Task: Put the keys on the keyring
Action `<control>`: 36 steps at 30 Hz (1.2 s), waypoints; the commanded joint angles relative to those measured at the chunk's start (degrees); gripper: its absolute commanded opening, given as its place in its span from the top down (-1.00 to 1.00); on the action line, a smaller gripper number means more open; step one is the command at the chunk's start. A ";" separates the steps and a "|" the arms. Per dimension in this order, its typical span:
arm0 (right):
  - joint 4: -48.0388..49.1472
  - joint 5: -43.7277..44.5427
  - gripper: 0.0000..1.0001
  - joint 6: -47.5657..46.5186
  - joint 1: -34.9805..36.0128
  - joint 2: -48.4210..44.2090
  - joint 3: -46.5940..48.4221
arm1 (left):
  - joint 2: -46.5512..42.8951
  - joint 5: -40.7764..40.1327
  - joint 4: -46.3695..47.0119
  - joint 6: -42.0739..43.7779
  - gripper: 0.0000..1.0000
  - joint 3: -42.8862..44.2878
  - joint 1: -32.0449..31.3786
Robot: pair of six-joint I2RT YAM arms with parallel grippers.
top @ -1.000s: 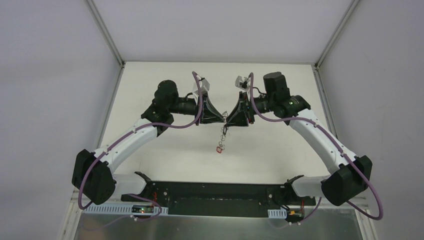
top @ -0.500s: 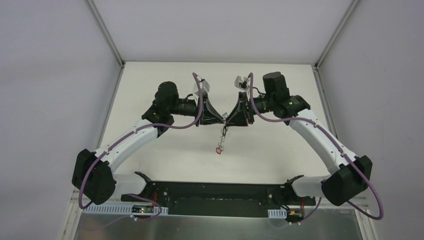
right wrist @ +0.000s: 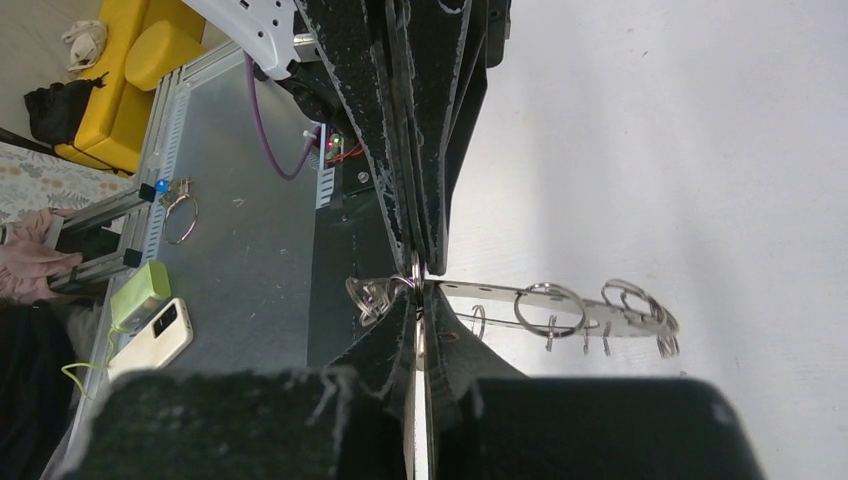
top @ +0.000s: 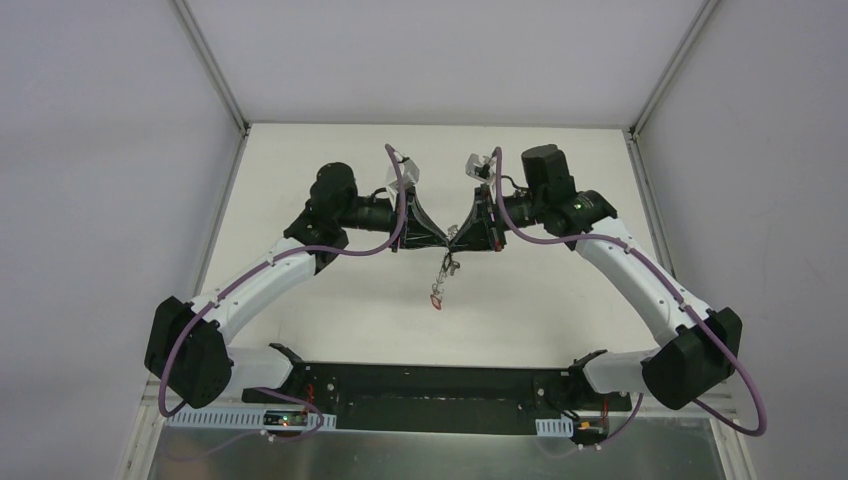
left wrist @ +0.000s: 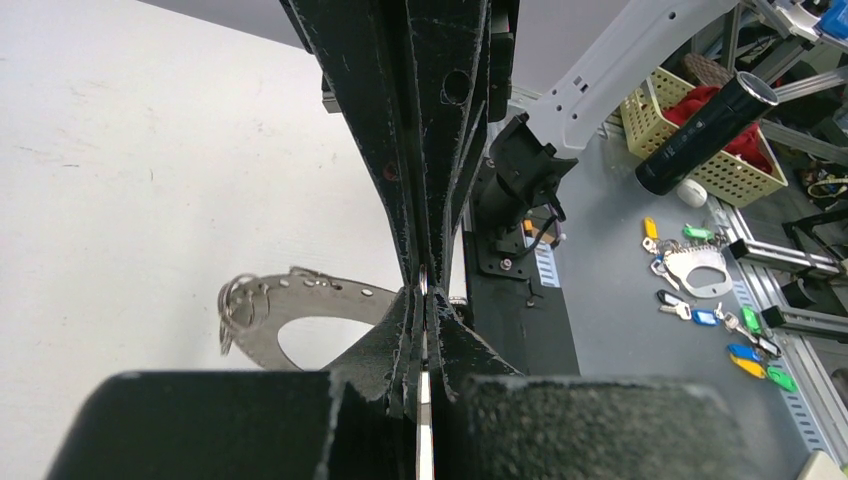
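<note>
The wide flat grey metal keyring (left wrist: 300, 305), rimmed with little wire loops, sits right at the tips of both tools. The left tool (left wrist: 424, 300) and right tool (right wrist: 418, 285) are each pinched tight on it. A tiny red-headed key (top: 437, 297) dangles below them over the white table (top: 560, 320).

Right tool (right wrist: 418, 283) now clamped shut on keyring (right wrist: 490, 295); dangling keys (top: 438, 292) swung slightly down-left.
</note>
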 commanded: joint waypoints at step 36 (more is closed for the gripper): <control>-28.40 23.54 1.00 -12.84 11.43 11.12 24.27 | -2.50 -0.91 -14.62 21.97 0.33 2.14 0.54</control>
